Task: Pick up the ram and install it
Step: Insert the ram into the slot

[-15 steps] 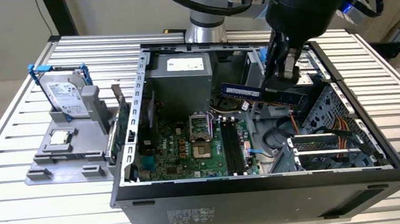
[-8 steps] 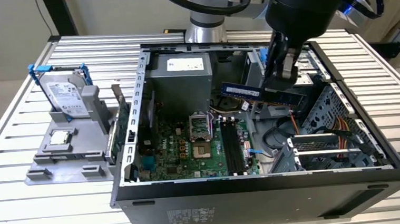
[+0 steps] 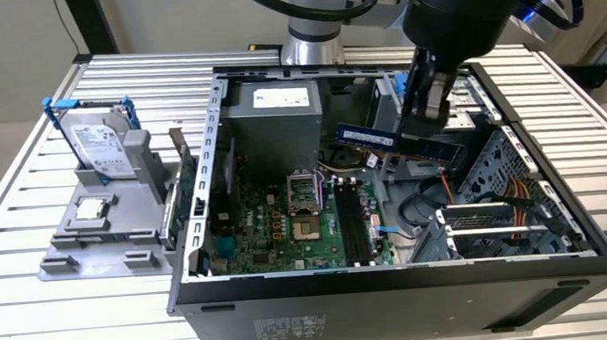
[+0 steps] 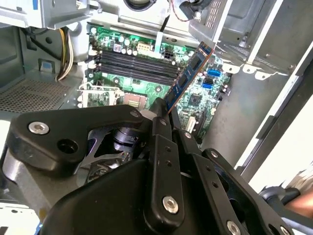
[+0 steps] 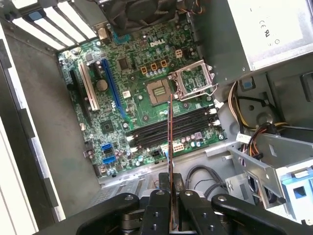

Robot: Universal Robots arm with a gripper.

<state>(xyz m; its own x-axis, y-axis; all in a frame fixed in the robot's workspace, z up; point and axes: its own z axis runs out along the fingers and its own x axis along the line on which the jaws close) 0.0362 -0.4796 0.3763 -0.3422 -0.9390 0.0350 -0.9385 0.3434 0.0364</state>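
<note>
Ram (image 3: 371, 137) held over the open computer case (image 3: 399, 308).
The gripper (image 3: 427, 125) pinches the blue stick between its jaws, in the air above the motherboard (image 3: 275, 220), near the case edge where the power supply (image 3: 273, 108) sits (memory slots (image 3: 350, 219) lie below, not touching it); the case stands on the slatted bench (image 3: 79, 314).

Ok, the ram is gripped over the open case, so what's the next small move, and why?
Probably rotate the wrist before going down. The gripper is shut on the ram, held above the motherboard. In both wrist views its long edge lies across the memory slots rather than along them. Lining it up first looks safer than descending now.
</note>
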